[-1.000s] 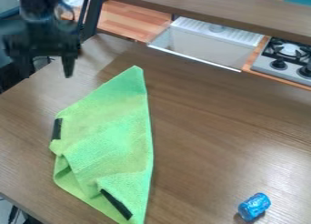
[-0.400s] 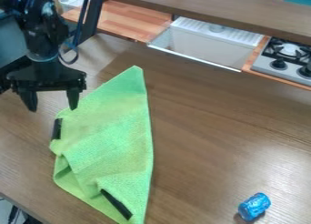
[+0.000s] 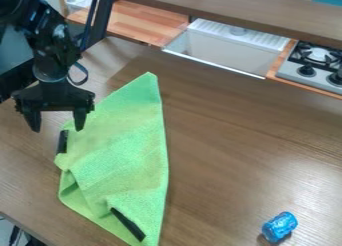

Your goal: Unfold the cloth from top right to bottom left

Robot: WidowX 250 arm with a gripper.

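Note:
My gripper point(image 3: 57, 129) hangs at the upper left, its two fingers wide apart with nothing between them. It is near the upper left edge of the green cloth point(image 3: 127, 155), and its right finger overlaps that edge in the view; I cannot tell how high above it is. The cloth lies partly folded on the brown table point(image 3: 247, 135), with a pointed corner at the top. Black patches show at its left edge and near its lower end, and a fold is at the lower left.
A blue cylindrical object point(image 3: 279, 226) lies on the table at the lower right. Beyond the table's back edge are a white sink point(image 3: 230, 49), a stove point(image 3: 314, 65) and a raised brown shelf point(image 3: 234, 9).
From behind the table's left edge, my gripper has come down and slightly rightward to beside the cloth, moving only a little since the second frame. The cloth has kept its shape.

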